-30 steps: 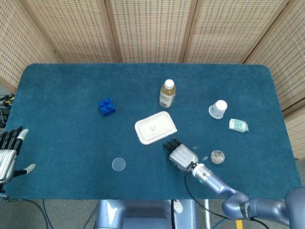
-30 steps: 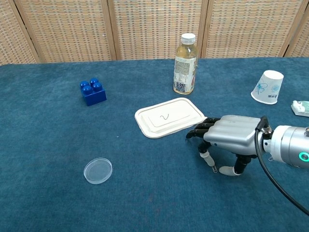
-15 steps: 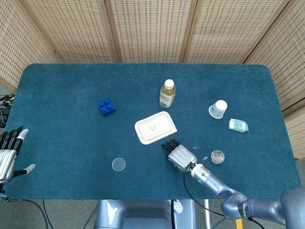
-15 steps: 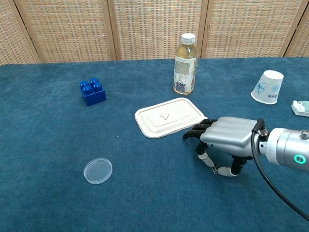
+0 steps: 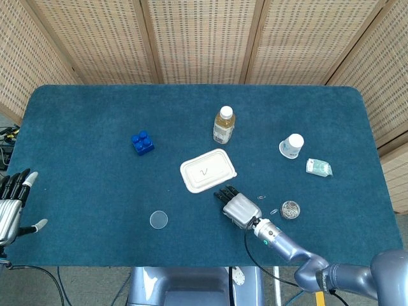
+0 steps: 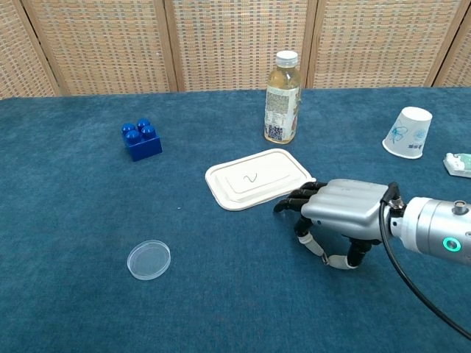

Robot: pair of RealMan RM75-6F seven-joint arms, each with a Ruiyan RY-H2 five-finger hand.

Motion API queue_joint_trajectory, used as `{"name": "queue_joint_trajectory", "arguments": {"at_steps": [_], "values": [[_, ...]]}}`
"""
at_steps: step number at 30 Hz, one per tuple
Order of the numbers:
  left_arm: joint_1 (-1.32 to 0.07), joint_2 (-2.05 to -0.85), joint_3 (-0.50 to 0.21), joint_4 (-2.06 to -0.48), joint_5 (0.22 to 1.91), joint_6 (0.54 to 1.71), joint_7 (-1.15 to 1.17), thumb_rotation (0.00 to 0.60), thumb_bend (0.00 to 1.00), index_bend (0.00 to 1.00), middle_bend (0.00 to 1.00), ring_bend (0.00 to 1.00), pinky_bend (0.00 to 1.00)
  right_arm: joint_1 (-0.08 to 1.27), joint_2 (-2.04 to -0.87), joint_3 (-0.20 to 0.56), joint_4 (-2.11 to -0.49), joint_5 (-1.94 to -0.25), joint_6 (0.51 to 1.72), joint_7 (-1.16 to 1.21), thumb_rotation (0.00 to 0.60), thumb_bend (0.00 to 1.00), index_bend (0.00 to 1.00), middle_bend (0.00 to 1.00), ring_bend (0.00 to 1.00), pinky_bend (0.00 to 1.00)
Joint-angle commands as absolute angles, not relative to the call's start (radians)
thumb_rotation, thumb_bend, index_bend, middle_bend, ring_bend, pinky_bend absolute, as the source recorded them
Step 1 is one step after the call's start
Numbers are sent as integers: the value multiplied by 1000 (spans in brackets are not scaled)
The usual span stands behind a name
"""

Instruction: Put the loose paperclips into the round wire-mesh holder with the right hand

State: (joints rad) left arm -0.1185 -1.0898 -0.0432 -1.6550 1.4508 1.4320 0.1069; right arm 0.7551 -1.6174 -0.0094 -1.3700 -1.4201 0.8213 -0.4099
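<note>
Right of the fingers (image 5: 224,193) lie loose paperclips (image 5: 262,197), apart.

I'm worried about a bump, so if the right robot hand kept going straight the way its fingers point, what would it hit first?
Probably the white rectangular plastic lid: the right robot hand points up-left at its near corner, fingertips almost at the edge. Height is unclear.

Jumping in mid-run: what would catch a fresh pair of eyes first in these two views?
The right robot hand stands out, low over the blue cloth just in front of the white lidded tray at the table's middle. To its right in the head view lie two loose paperclips beside the round wire-mesh holder. The left robot hand sits idle at the far left edge.
</note>
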Motion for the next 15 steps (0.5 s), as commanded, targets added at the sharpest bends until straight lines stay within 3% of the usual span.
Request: {"name": "queue_joint_trajectory", "arguments": {"at_steps": [1, 15], "values": [[-119, -1089, -43, -1655, 1451, 1431, 105, 600, 0, 0, 0, 0, 0, 756, -1622, -9, -1366, -1420, 819, -410, 600, 414, 512, 55, 0, 6], [-119, -1088, -44, -1655, 1449, 1431, 104, 600, 0, 0, 0, 0, 0, 754, -1645, -3, -1346, -1434, 836, -385, 600, 630, 604, 55, 0, 6]]}}
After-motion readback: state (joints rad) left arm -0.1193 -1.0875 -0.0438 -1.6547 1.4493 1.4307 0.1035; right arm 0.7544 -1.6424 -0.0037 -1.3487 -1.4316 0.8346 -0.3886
